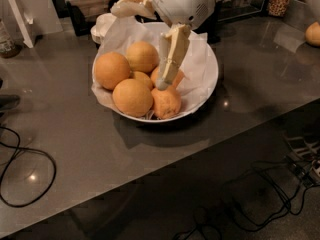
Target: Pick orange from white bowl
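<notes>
The white bowl (207,59), lined with crumpled white paper, stands on the grey counter and holds several oranges. Two are large, round and smooth: one at the left (111,70) and one at the front (132,97). A third smooth one (142,56) lies at the back. A bumpy dull one (166,102) sits front right, with a small reddish one (178,78) behind it. My gripper (137,49) hangs over the bowl, open wide. One finger (171,59) points down among the fruit, its tip just above the bumpy orange. The other (131,4) points left over the back rim. It holds nothing.
Another orange (313,33) lies alone at the counter's far right. A white dish stack (101,30) stands just behind the bowl. A black cable (30,176) loops over the counter's left. The counter's front edge (210,149) runs diagonally, with cables on the floor below.
</notes>
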Tool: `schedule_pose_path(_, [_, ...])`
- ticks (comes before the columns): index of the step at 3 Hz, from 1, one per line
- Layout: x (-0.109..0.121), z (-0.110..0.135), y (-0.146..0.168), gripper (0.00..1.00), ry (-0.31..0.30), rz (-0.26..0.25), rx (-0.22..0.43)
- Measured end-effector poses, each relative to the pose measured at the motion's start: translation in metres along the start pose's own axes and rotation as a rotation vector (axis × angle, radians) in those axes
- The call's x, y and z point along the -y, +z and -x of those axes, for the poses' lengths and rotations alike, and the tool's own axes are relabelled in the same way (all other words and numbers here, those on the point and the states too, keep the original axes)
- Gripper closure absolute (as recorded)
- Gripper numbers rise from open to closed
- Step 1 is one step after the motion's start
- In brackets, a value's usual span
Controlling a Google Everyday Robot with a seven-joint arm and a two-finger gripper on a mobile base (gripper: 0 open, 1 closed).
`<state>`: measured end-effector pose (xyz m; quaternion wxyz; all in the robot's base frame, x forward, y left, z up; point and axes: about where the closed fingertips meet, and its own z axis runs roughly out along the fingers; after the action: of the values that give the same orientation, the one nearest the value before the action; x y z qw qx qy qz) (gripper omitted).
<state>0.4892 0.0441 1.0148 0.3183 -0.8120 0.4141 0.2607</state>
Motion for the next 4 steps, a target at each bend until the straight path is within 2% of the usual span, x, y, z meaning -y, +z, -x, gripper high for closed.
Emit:
schedule_pose_path(2, [0.047, -0.009, 0.056, 0.0, 0.047, 0.069, 0.046])
schedule_pose_path(3, [0.047, -0.009, 0.056, 0.0, 0.047, 0.069, 0.046])
schedule_pose_path(4, [0.053, -0.022, 0.061, 0.0, 0.077, -0.004, 0.097])
